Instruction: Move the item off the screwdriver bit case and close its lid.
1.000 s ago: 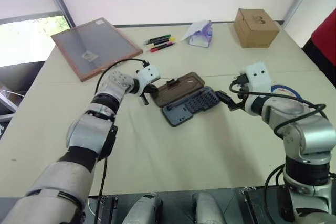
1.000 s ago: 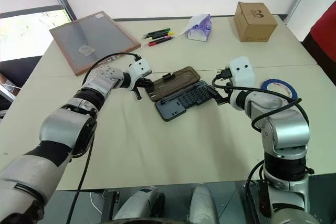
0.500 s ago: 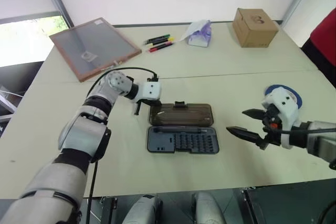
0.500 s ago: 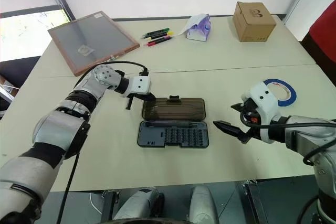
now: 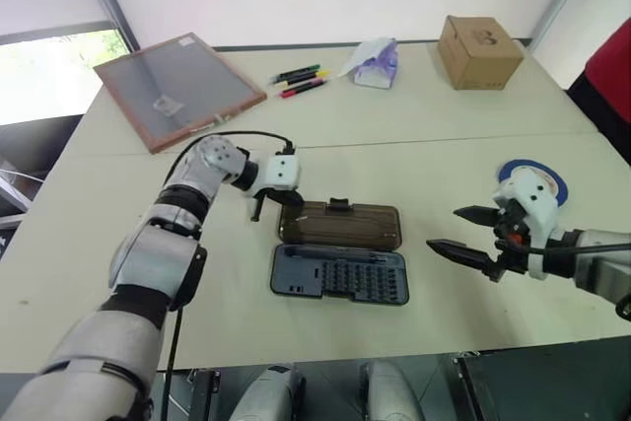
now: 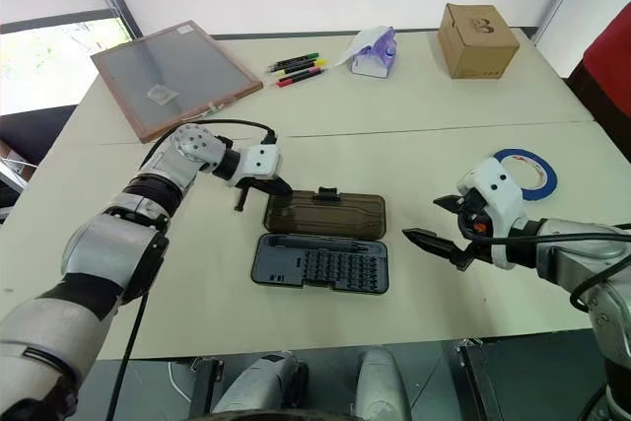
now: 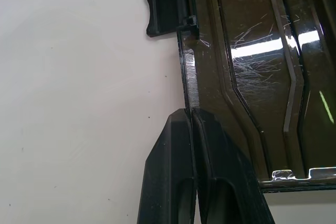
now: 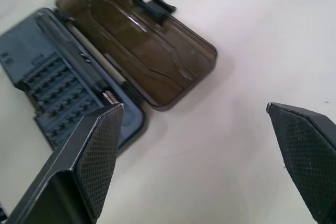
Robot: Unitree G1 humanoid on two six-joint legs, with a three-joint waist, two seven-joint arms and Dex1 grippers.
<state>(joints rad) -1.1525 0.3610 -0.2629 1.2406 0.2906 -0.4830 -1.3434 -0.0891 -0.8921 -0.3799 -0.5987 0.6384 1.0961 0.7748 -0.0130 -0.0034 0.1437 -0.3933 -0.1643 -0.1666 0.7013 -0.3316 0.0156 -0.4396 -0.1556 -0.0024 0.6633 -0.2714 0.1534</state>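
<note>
While its two black fingers [image 7: 210,182] press flat together with the lid's thin edge between them, the left claw [image 5: 262,206] sits left of centre in the left eye view, its tips at the left end of the lid [image 5: 340,225]. The left wrist view puts those tips right on the lid's edge, not far from the black latch tab [image 7: 161,10].

At the right of the frame, the right claw [image 5: 461,231] hangs above the worktop [image 5: 414,125] with its jaws spread wide. It holds nothing and points toward the centre, well apart from the case's right end.

Between the two claws, just below centre, the screwdriver bit case [image 5: 340,275] lies open and flat. Its dark grey slotted tray is the lower half in the picture, and the smoky brown lid lies hinged back just above it. Nothing rests on either half.

The blue tape roll [image 6: 525,170] lies flat on the worktop at the far right, just behind the right claw's white wrist housing and clear of the case.

Across the upper part of the frame sit a brown-framed grey panel [image 5: 179,87] at upper left, coloured markers [image 5: 301,80] and a crumpled purple-and-white packet [image 5: 375,62] near top centre, and a cardboard box [image 5: 479,50] at upper right.
</note>
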